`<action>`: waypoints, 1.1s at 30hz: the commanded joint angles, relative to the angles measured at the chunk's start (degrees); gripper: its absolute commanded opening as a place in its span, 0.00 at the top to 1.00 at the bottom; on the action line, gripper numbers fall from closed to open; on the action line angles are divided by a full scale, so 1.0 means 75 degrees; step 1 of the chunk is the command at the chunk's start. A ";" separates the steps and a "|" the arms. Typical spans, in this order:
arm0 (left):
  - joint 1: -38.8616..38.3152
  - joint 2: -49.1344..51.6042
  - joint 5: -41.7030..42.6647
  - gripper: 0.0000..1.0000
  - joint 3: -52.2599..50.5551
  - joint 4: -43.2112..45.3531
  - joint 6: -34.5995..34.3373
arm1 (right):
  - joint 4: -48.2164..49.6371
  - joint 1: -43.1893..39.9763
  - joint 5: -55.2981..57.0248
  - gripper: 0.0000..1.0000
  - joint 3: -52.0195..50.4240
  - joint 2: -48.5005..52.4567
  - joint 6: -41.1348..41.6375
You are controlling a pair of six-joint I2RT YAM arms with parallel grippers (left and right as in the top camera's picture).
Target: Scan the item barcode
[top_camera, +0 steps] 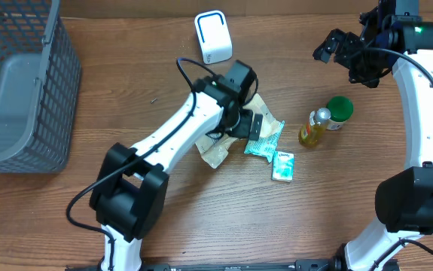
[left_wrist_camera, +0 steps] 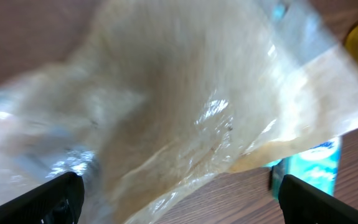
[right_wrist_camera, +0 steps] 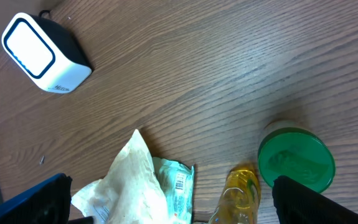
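Observation:
The white scanner (top_camera: pixel 213 36) with a blue-rimmed window stands at the back of the table, also in the right wrist view (right_wrist_camera: pixel 42 53). A crinkled clear-beige bag (top_camera: pixel 214 153) lies mid-table and fills the left wrist view (left_wrist_camera: pixel 185 106). My left gripper (top_camera: pixel 252 124) hangs right over it, open (left_wrist_camera: pixel 179 202), fingers wide apart and the bag's lower edge between them, not pinched. Beside the bag lies a teal packet (right_wrist_camera: pixel 179 183) with a barcode facing up. My right gripper (top_camera: pixel 352 56) hovers open (right_wrist_camera: pixel 175 205) high at the back right, holding nothing.
A small teal box (top_camera: pixel 282 165) lies in front of the packet. A yellow bottle (top_camera: pixel 314 128) stands upright next to a green-lidded jar (top_camera: pixel 339 111). A grey mesh basket (top_camera: pixel 20 83) takes up the left edge.

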 commanded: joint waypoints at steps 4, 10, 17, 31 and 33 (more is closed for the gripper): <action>0.0597 -0.1387 -0.1052 0.00 0.1064 -0.0017 0.0041 | 0.0020 -0.0017 0.0052 0.00 0.0050 -0.0119 -0.0006; 0.1256 -0.1865 -0.1515 0.00 0.1064 -0.0248 0.0041 | 0.0017 -0.0017 0.0052 0.00 0.0050 -0.0117 -0.0006; 0.1620 -0.1862 -0.1585 0.00 0.1052 -0.0705 0.0041 | 0.0017 -0.0015 0.0052 0.00 0.0047 -0.0114 -0.0006; 0.1617 -0.1862 -0.1585 0.00 0.1052 -0.0705 0.0041 | 0.0017 0.0711 0.0052 0.00 0.0047 -0.2836 -0.0006; 0.1617 -0.1862 -0.1585 0.00 0.1052 -0.0705 0.0041 | 0.0017 0.0866 0.0052 0.00 0.0047 -0.3383 -0.0006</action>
